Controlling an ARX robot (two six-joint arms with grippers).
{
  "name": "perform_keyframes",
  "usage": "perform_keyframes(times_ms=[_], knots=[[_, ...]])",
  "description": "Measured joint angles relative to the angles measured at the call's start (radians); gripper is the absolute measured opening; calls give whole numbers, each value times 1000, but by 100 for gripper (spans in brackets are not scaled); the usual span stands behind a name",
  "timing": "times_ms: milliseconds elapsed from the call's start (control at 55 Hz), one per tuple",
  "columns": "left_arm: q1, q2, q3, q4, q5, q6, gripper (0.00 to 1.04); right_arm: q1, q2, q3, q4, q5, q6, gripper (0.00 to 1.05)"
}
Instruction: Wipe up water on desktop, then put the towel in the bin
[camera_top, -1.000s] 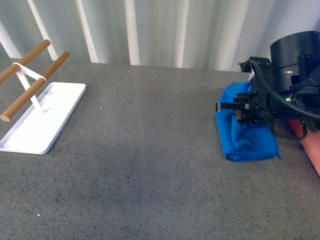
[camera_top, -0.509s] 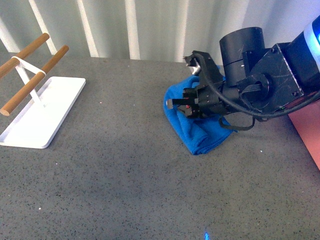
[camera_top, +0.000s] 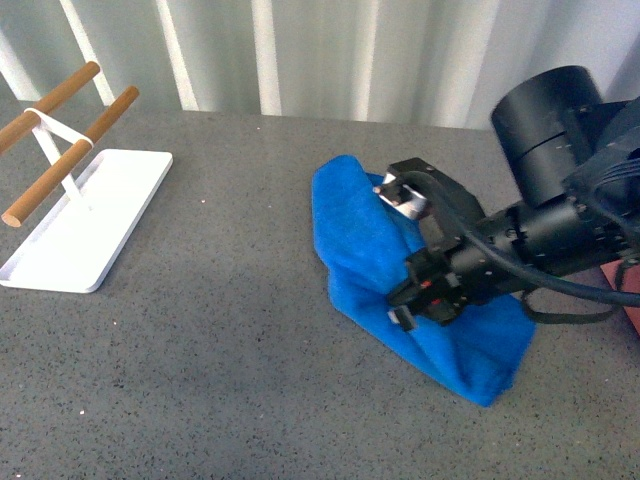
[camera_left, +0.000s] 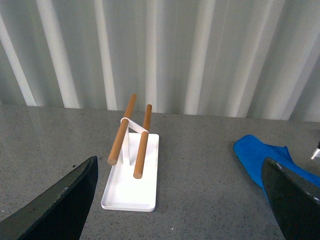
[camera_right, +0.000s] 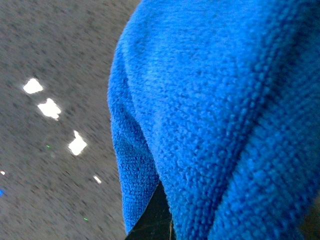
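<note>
The near strip of the desktop (camera_top: 220, 400) lay bare, dark and speckled, with no puddle that could be made out. Past it, right of the middle, the right gripper (camera_top: 400, 254) pressed down on the towel (camera_top: 350, 230), its fingers (camera_top: 400, 195) closed on either side of a thick fold of the blue cloth. The right wrist view was filled by that cloth, and the bright glints on the stone beside it might have been water or only reflected light. The towel lay rumpled on the desktop, well apart from the bin (camera_top: 631, 305), of which only a pink sliver showed at the right edge, its inside hidden. This looked like the wiping step, not yet the drop. The next move would call for sweeping the cloth over any wet patch, then lifting it clear and carrying it right to the bin. The left gripper (camera_left: 178, 165) hung above the desktop, spread wide and holding nothing. Toward the far left corner stood a white tray (camera_top: 110, 215) holding only its rack of two wooden rails (camera_top: 60, 95).
</note>
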Motion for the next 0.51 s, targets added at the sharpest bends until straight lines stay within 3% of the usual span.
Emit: perform_keyframes(times_ms=[109,255,509], knots=[[0,0,0,0,0,0,98,-89,-74,-2,-68,61,-129,3],[0,0,0,0,0,0,98,-171,-174,25,-112,75,-191,3],[0,0,0,0,0,0,98,-236,-388,146,-110,94,-147,3]])
